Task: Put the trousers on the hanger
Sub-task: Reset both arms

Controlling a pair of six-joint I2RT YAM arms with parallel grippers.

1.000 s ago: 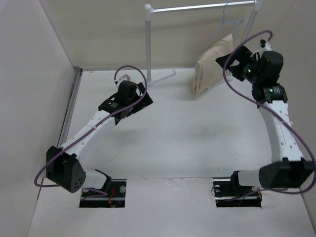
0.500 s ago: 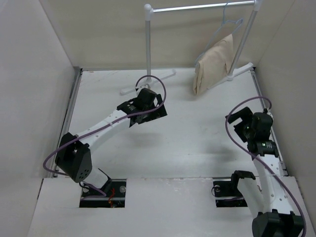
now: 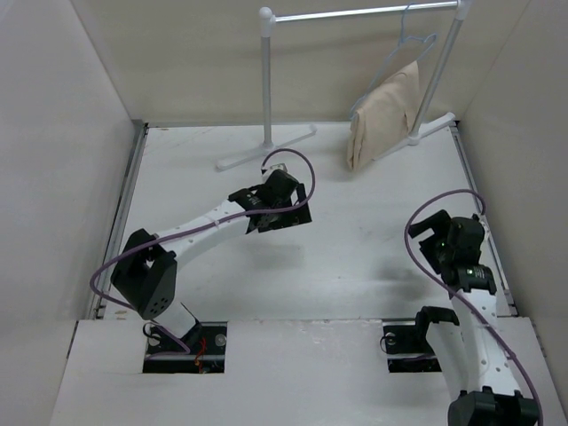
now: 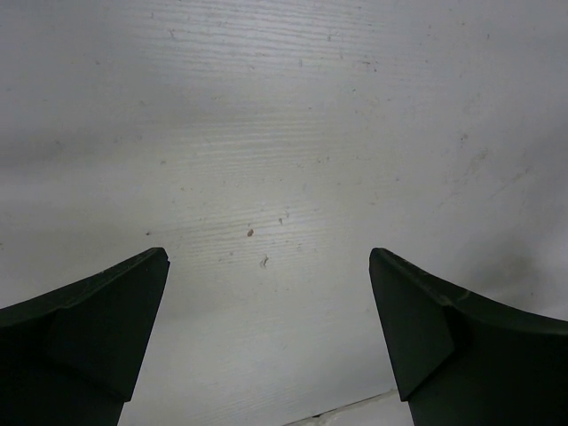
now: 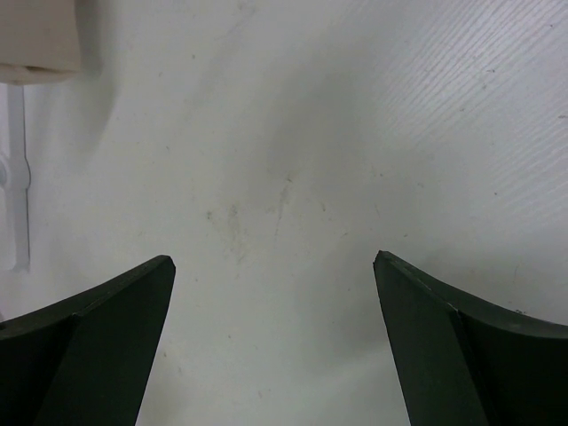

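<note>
The beige trousers [image 3: 383, 120] hang folded over the thin whitish hanger [image 3: 414, 42], whose hook sits on the rail at the back right. Their lower end rests near the table. My left gripper [image 3: 291, 213] hovers over the middle of the table, well left of the trousers. Its jaws stand open over bare white tabletop in the left wrist view [image 4: 266, 266]. My right gripper [image 3: 432, 231] is low at the right side, in front of the trousers, open and holding nothing [image 5: 273, 266]. A beige corner of the trousers [image 5: 35, 35] shows at the top left of the right wrist view.
A white tubular garment rail [image 3: 355, 13] spans the back, with a post [image 3: 266, 80] and feet on the table. One white foot [image 5: 16, 177] shows in the right wrist view. Pale walls close in the left, right and back sides.
The right arm pulled back from the hanger and came down toward the near right. The left arm swung right toward the table's middle. Both grippers stayed open.
</note>
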